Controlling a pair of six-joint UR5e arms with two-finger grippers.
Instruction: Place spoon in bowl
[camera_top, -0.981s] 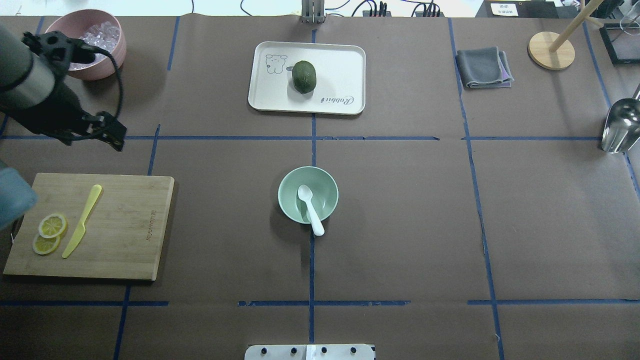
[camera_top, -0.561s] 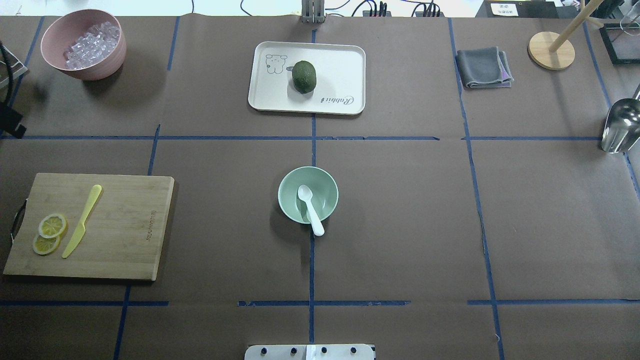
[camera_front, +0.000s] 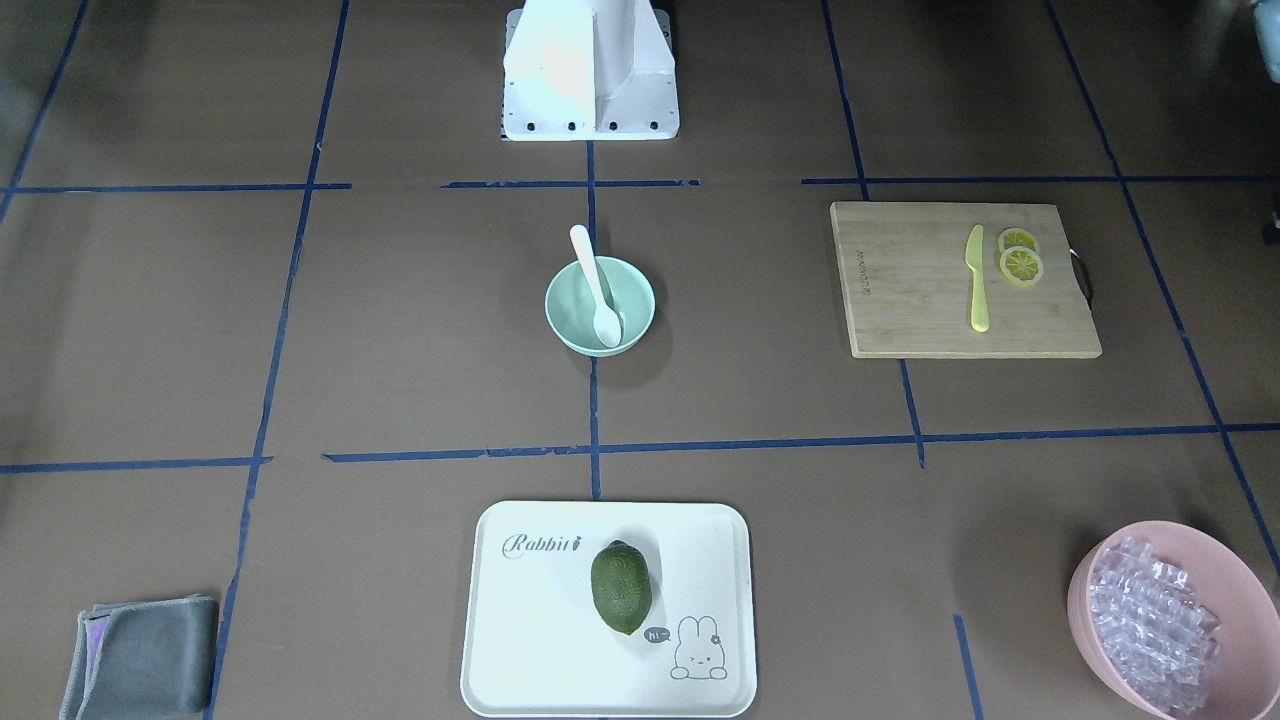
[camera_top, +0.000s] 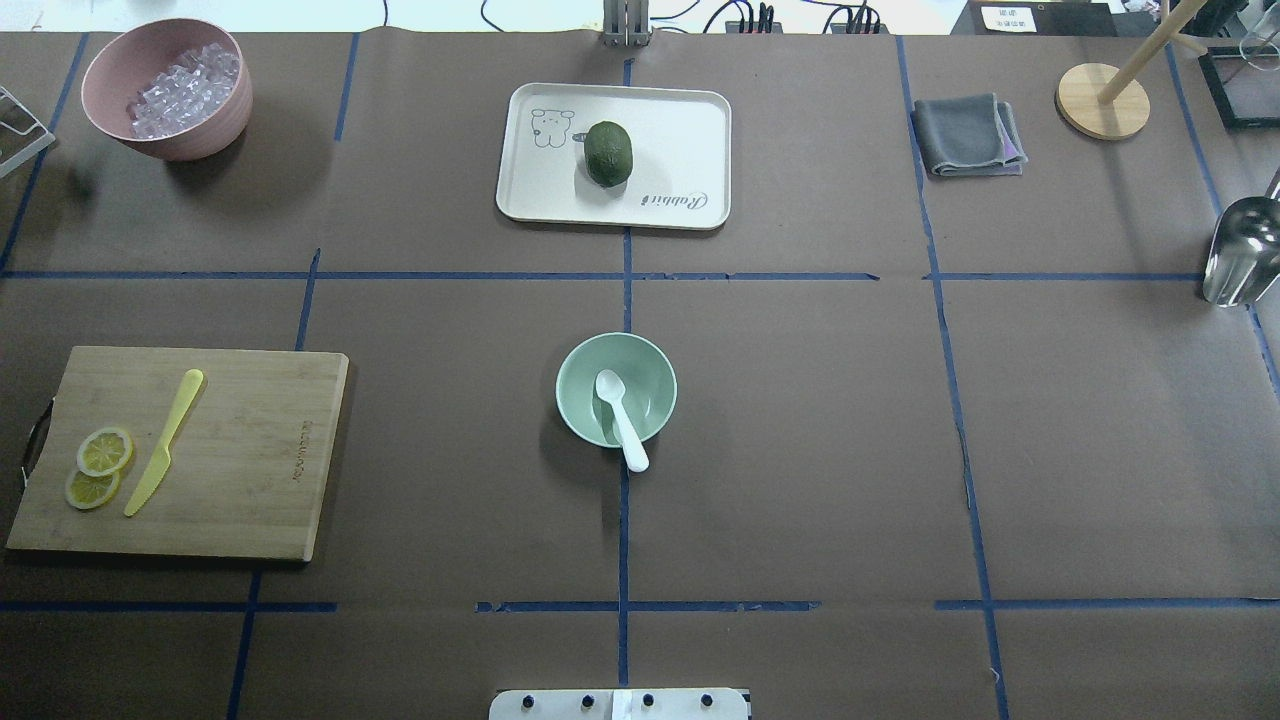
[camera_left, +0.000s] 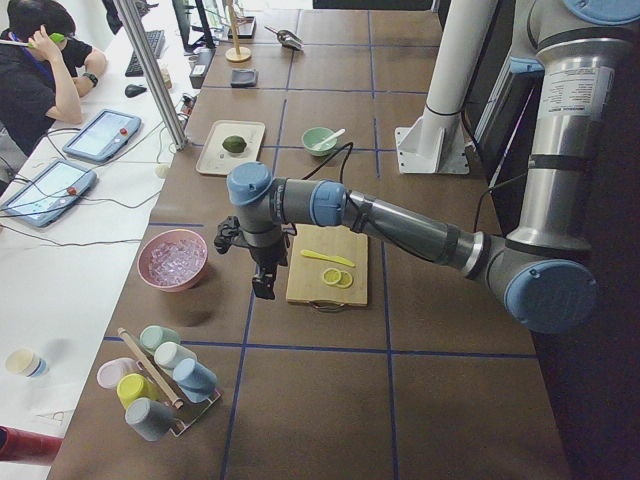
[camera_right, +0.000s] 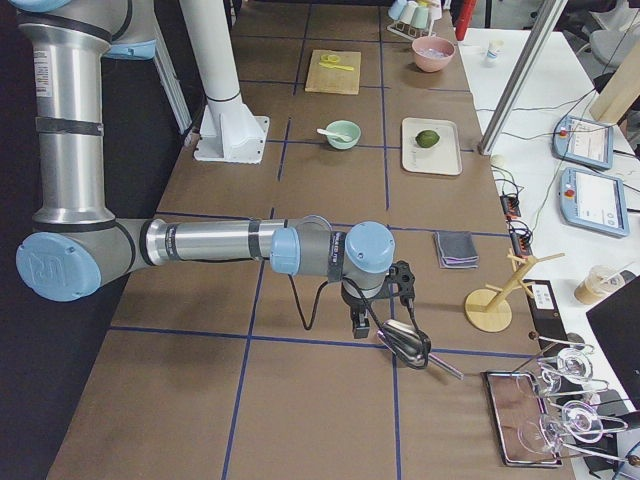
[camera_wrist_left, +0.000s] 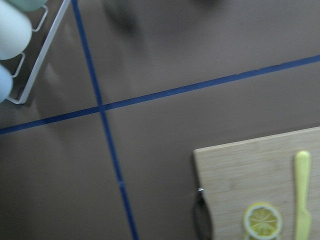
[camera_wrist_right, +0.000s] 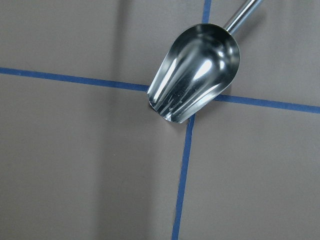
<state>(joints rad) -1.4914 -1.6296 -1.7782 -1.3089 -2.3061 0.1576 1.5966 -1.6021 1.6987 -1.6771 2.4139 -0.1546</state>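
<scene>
At mid-table we found the spoon (camera_top: 620, 415) in the bowl (camera_top: 652, 385), handle over its near rim, well apart from tray (camera_top: 680, 120) and board (camera_top: 260, 450). Our left gripper (camera_left: 262, 285) and right gripper (camera_right: 358, 328) hung far off to either side; both were wide open.

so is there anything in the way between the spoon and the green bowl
Nothing visible does. The spoon lies with its scoop inside the bowl, and its handle leans out over the rim on the robot's side. Nothing else touches either of them.
</scene>
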